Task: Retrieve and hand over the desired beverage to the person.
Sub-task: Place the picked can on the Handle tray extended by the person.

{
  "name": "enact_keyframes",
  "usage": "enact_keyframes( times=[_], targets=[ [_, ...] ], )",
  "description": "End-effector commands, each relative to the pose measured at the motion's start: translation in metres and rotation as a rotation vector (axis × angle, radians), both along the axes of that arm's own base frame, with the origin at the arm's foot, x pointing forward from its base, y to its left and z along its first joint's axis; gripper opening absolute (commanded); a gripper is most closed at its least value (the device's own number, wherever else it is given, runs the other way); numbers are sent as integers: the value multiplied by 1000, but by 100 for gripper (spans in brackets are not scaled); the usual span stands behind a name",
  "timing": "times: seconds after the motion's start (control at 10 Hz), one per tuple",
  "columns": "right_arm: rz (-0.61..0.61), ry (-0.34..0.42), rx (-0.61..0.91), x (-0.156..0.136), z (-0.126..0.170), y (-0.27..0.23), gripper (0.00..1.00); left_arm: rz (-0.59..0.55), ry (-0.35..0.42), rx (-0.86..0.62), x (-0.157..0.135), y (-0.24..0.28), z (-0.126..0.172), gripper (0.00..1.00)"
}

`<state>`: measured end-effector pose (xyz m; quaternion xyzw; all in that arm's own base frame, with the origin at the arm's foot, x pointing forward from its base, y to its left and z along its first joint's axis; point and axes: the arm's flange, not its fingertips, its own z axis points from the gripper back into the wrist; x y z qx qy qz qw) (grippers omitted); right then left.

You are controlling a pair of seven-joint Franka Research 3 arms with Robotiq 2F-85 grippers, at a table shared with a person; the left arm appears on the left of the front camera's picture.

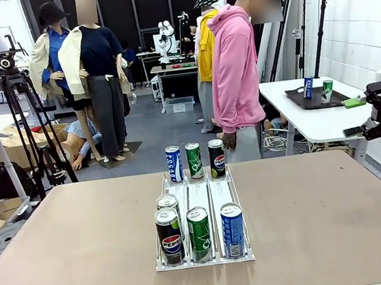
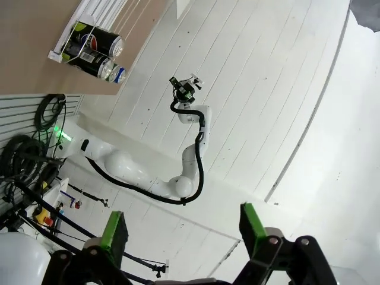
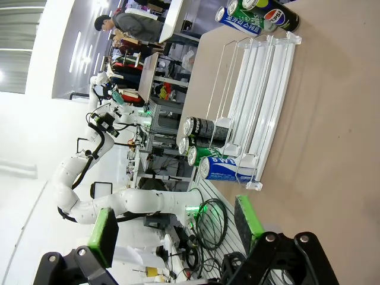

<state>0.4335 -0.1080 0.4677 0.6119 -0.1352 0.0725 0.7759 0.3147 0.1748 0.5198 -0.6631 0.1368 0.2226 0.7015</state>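
Clear plastic rack (image 1: 204, 259) near the table's (image 1: 336, 215) near edge, its lanes feeding cans forward for easy picking: Pepsi can (image 1: 169, 235), green can (image 1: 199, 233), blue can (image 1: 233, 229). Three more stand at its far end. Left gripper (image 2: 181, 228) and right gripper (image 3: 175, 228), jaws apart, idle. The person (image 1: 236, 75) waits beyond the far edge.

the room is bright, with soft light from above. the cans (image 1: 199, 232) cast only faint shadows on the table (image 1: 336, 215). the front picture is sharp. both wrist pictures bend at the edges, and white parts glare.
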Motion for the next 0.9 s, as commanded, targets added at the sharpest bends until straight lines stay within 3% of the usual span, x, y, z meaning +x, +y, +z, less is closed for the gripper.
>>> enact_keyframes(
  times=[0.0, 0.8],
  targets=[
    [-8, -4, 1, 0, -1, 2, 100, 7, -15, 7, -3, 2, 6, 100],
    [-8, -4, 1, 0, -1, 2, 100, 7, -15, 7, -3, 2, 6, 100]
  ],
)
